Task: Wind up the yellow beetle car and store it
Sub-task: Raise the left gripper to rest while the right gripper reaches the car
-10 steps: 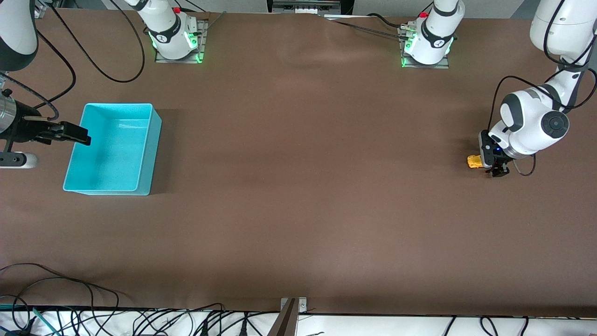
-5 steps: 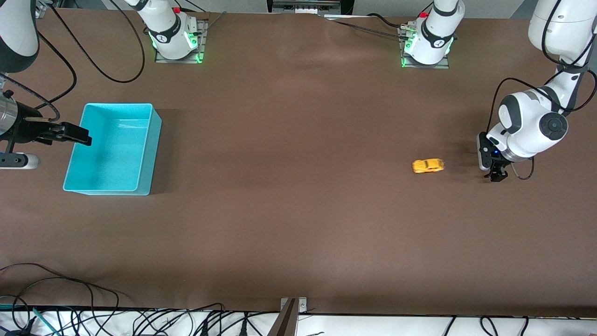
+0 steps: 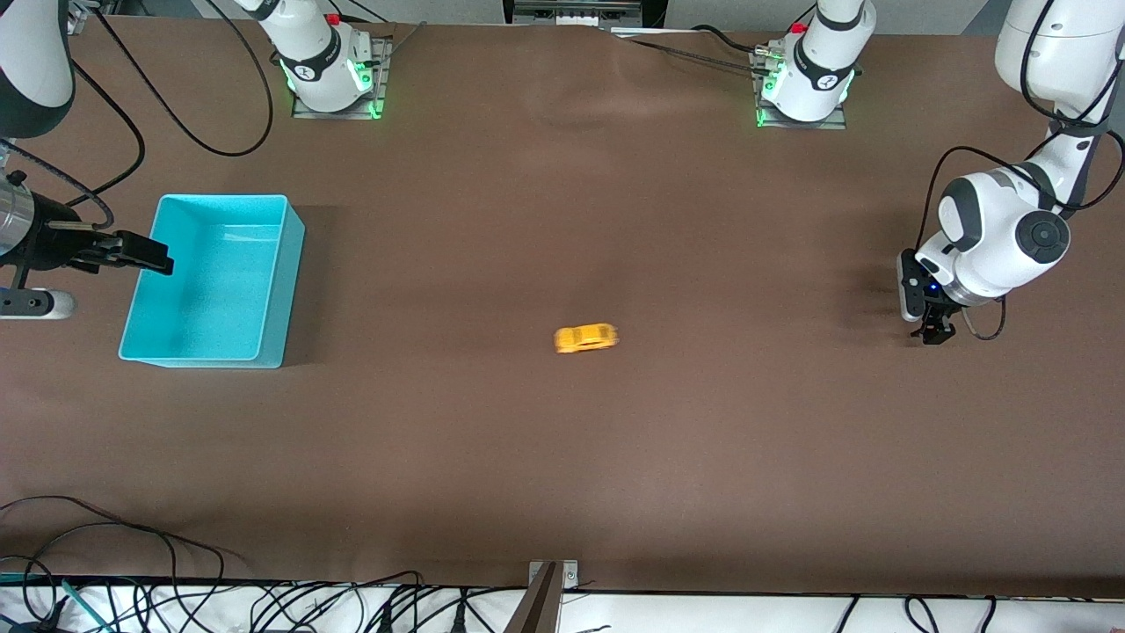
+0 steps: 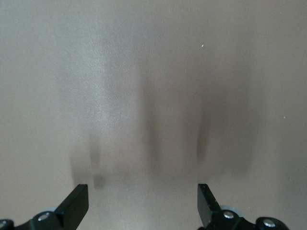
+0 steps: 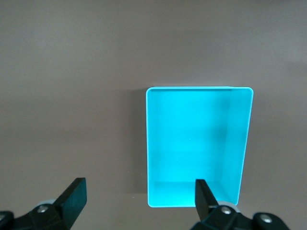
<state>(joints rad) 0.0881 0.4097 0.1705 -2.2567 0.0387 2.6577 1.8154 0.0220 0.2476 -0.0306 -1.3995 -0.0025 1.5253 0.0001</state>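
Observation:
The yellow beetle car [image 3: 586, 338] is on the brown table near its middle, blurred by motion, free of both grippers. My left gripper [image 3: 935, 332] hangs low over the table at the left arm's end, open, with only bare table [image 4: 153, 96] between its fingers. The turquoise bin [image 3: 211, 280] stands at the right arm's end, with nothing in it. My right gripper [image 3: 154, 256] is open over the bin's outer edge; in the right wrist view the bin [image 5: 196, 143] lies under one finger. The car shows in neither wrist view.
The arm bases [image 3: 327, 75] [image 3: 804, 83] stand along the table's edge farthest from the front camera. Cables [image 3: 132, 545] lie along the nearest edge. A metal bracket [image 3: 549, 589] sits at the middle of that edge.
The car left the left gripper and rolled across the table toward the right arm's end, from beside the fingers to near the table's middle. The left gripper rose slightly. The right arm stayed still.

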